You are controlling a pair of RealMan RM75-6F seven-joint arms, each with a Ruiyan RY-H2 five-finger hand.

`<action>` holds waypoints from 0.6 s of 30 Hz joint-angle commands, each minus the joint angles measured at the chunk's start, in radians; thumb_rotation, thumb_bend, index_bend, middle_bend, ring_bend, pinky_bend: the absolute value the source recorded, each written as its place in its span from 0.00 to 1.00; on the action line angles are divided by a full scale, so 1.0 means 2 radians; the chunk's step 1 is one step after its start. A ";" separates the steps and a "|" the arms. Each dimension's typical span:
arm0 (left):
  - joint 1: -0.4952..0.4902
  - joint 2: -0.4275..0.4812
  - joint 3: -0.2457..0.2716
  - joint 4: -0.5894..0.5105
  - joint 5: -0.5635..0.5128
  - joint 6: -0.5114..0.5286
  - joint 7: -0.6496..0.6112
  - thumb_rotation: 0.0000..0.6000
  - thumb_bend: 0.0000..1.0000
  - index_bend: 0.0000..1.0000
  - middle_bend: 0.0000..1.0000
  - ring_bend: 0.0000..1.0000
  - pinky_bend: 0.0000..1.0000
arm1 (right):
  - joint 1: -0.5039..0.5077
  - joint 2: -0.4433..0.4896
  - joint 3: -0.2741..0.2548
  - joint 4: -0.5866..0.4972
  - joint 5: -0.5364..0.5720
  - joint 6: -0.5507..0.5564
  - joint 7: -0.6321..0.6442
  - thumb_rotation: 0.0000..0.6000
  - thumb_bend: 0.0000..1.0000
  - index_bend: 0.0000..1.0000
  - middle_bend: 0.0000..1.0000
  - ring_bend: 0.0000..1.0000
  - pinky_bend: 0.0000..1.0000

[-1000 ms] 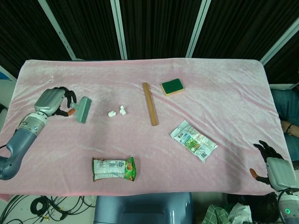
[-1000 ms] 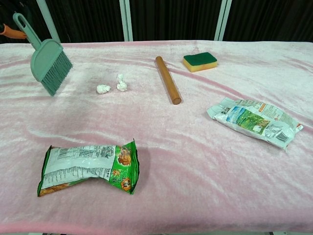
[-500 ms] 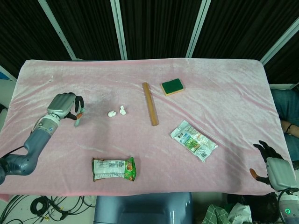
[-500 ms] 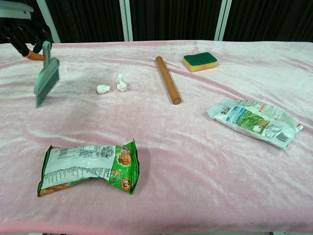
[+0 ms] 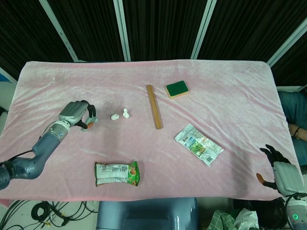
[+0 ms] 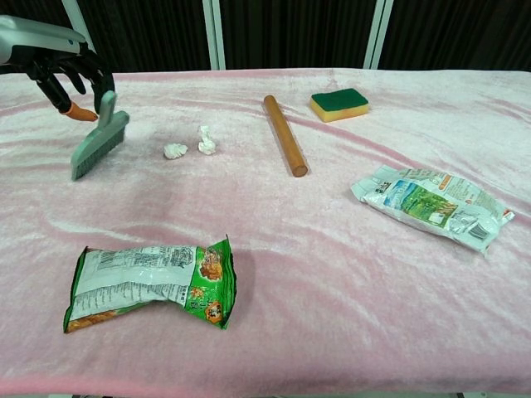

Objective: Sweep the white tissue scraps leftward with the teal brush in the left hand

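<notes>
At the left of the counter [image 5: 43,76], the left hand [image 6: 58,62] is opening round the handle of the teal brush [image 6: 98,148], whose bristles hang to the left of the two white tissue scraps [image 6: 189,146], so a stroke begun from this side would likely shove them rightward towards the wooden stick [image 6: 284,135] instead of left. To the right lie a green sponge [image 6: 339,104] and one of two snack packets [image 6: 149,284], while the right hand [image 5: 280,173] rests at the counter's right edge, holding nothing with its fingers apart. Bare pink cloth left of the scraps leaves room for the sweep, with the counter edge well apart.
</notes>
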 commanded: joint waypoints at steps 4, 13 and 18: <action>-0.001 0.028 -0.008 -0.040 -0.012 0.007 -0.013 1.00 0.08 0.19 0.11 0.00 0.06 | -0.001 -0.001 0.002 0.001 0.002 0.004 -0.002 1.00 0.22 0.17 0.07 0.14 0.26; 0.031 0.073 -0.011 -0.103 0.049 0.094 0.001 1.00 0.05 0.19 0.13 0.00 0.05 | -0.002 -0.004 0.004 0.003 0.002 0.010 -0.007 1.00 0.22 0.17 0.07 0.14 0.26; 0.107 0.121 0.019 -0.191 0.087 0.261 0.089 1.00 0.05 0.21 0.13 0.00 0.05 | -0.005 -0.010 0.007 0.010 -0.001 0.024 -0.017 1.00 0.22 0.17 0.07 0.14 0.25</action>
